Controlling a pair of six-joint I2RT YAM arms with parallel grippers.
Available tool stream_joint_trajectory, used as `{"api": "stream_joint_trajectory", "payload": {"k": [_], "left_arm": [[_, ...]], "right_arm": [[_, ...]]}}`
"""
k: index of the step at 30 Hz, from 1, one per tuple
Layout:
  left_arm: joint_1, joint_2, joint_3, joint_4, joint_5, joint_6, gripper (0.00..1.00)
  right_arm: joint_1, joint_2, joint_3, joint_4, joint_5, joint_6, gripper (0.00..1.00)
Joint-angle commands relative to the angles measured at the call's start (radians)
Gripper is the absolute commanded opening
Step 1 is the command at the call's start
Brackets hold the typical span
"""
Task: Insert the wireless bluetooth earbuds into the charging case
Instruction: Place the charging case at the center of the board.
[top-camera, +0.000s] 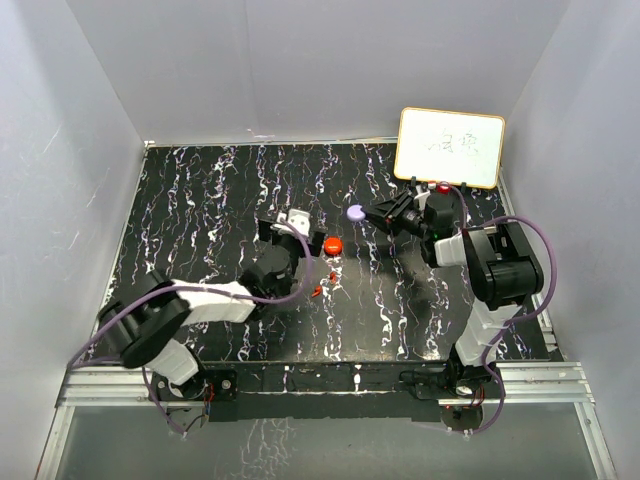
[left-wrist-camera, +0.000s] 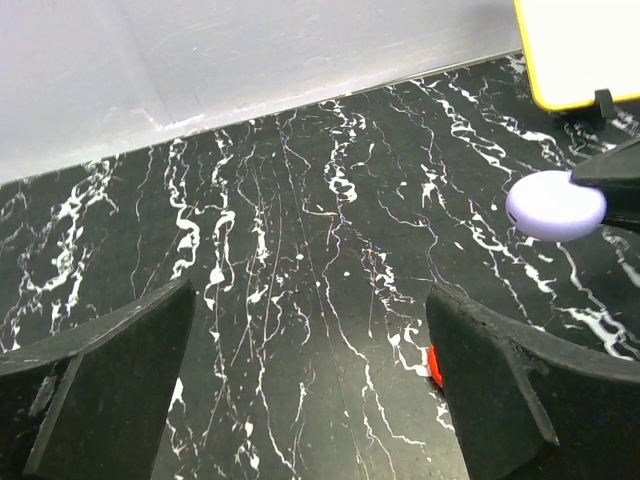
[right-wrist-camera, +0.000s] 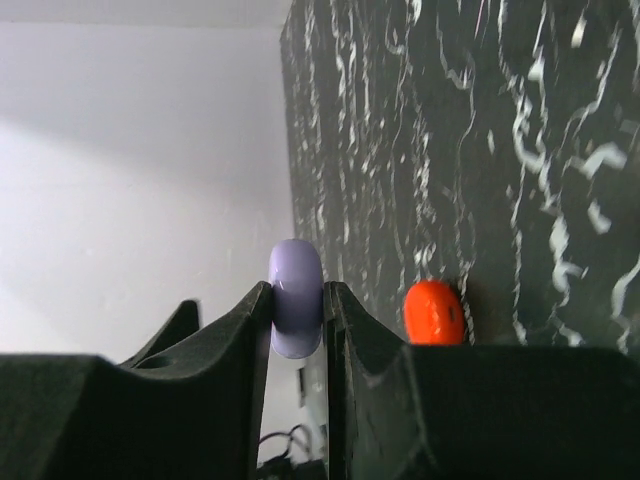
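**Top view, with wrist views.** One left gripper (top-camera: 290, 232), left of centre, has its jaws spread wide and holds nothing. Its two fingers (left-wrist-camera: 120, 380) stand well apart above the black marbled table (top-camera: 200, 200). One right gripper (top-camera: 372, 214), right of centre, is closed narrowly on one purple case (top-camera: 355, 212), gripping it by its flat faces. One red case (top-camera: 333, 244) lies at centre, just beside the left gripper. Two red earbuds (top-camera: 317, 291) lie on the table below it, near each other. One whiteboard (top-camera: 450, 147) stands at upper right.
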Motion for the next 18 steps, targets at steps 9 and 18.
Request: {"api": "stream_joint_trajectory", "payload": {"k": [9,18], "left_arm": [[0.047,-0.273,0.125,-0.825,0.122,-0.424,0.99],[0.052,-0.288,0.075,-0.850,0.231,-0.562,0.99]], "right_arm": [[-0.002,0.109,0.183,-0.196,0.148,-0.318,0.00],[-0.002,0.222,0.277,-0.232,0.162,-0.355,0.00]]}}
